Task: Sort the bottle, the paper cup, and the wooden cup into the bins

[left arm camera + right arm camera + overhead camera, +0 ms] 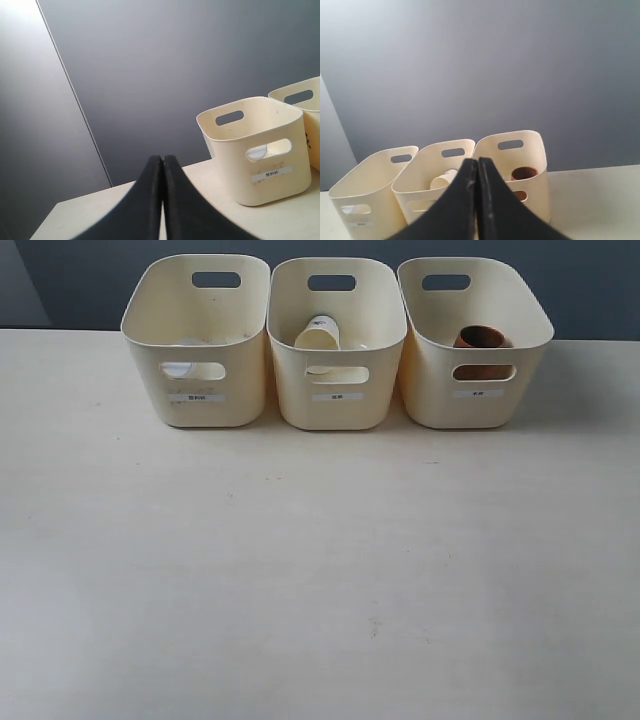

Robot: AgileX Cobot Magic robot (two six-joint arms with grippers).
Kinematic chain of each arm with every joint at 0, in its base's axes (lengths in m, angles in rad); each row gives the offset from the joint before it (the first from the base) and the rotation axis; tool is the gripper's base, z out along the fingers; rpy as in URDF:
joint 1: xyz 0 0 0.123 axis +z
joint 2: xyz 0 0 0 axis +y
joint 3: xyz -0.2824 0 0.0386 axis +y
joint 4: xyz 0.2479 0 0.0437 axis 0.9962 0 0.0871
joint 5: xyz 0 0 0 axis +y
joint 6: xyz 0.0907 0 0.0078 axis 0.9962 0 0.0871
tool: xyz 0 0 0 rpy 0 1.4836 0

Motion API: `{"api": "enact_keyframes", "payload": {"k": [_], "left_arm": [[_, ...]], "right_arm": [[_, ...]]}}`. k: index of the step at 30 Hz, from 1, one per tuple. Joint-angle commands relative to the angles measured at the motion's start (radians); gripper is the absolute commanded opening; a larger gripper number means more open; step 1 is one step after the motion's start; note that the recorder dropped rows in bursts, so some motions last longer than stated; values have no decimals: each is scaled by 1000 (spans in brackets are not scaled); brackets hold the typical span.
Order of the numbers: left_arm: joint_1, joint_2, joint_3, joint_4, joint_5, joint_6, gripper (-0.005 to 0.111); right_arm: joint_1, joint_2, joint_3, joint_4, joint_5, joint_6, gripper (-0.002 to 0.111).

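Three cream bins stand in a row at the back of the table. The left bin [197, 335] holds the bottle [178, 368], of which only a pale part shows through the front handle cutout. In the middle bin [336, 340] the white paper cup [318, 336] lies tilted. The reddish-brown wooden cup [482, 338] sits in the right bin [472, 340]. Neither arm appears in the exterior view. My left gripper [162, 159] is shut with nothing in it, away from the left bin [257, 150]. My right gripper [477, 161] is also shut and empty, facing the bins from a distance.
A pale tabletop [320, 570] stretches in front of the bins. A dark grey wall [320, 250] rises behind them. Each bin carries a small label on its front.
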Motion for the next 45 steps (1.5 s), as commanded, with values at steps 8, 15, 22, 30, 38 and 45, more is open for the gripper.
{"api": "enact_keyframes", "payload": {"k": [8,15,22,30,38,45], "left_arm": [[-1,-2,2,0,-5,-2,0],[-1,-2,2,0,-5,-2,0],[-1,-2,2,0,-5,-2,0],[-1,-2,2,0,-5,-2,0],[-1,-2,2,0,-5,-2,0],[-1,-2,2,0,-5,-2,0]], "right_arm": [[-173,-148,207,170,-74,-137,-1],[-279,-148,335,379,-132,-133,-1],[-333,-148,458,402,-299,-137,-1],[-370,-148,458,404,-284,-135,-1],[-370,-148,458,396,-214,-135,-1],[-370,-148,458,161,-162,-161,-1]]}}
